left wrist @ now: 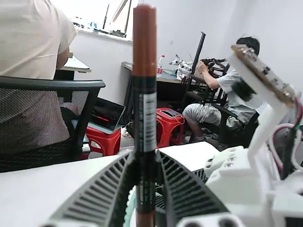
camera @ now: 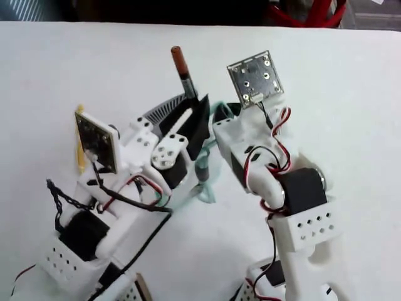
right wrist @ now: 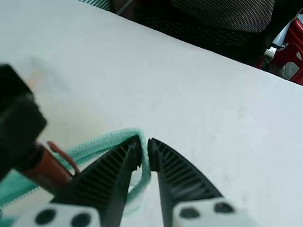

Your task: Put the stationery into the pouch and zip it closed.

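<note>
A brown-capped marker (camera: pixel 180 68) with a black barrel stands nearly upright, clamped in my left gripper (camera: pixel 187 99). In the left wrist view the ribbed fingers (left wrist: pixel 111 189) press the marker (left wrist: pixel 144 94) from both sides. The teal pouch (camera: pixel 206 185) lies mostly hidden under both arms. My right gripper (camera: pixel 219 116) is shut on the pouch's edge; in the right wrist view its tips (right wrist: pixel 144 144) pinch the teal fabric (right wrist: pixel 99 144). The marker's lower end (right wrist: pixel 45 170) sits at the pouch's mouth, just beside that pinch.
A yellow stick-like item (camera: pixel 79 153) lies on the white table (camera: pixel 326 94) by the left arm's camera board. The right arm's white body (left wrist: pixel 265 142) stands close beside the left gripper. Chairs and people are beyond the table's far edge.
</note>
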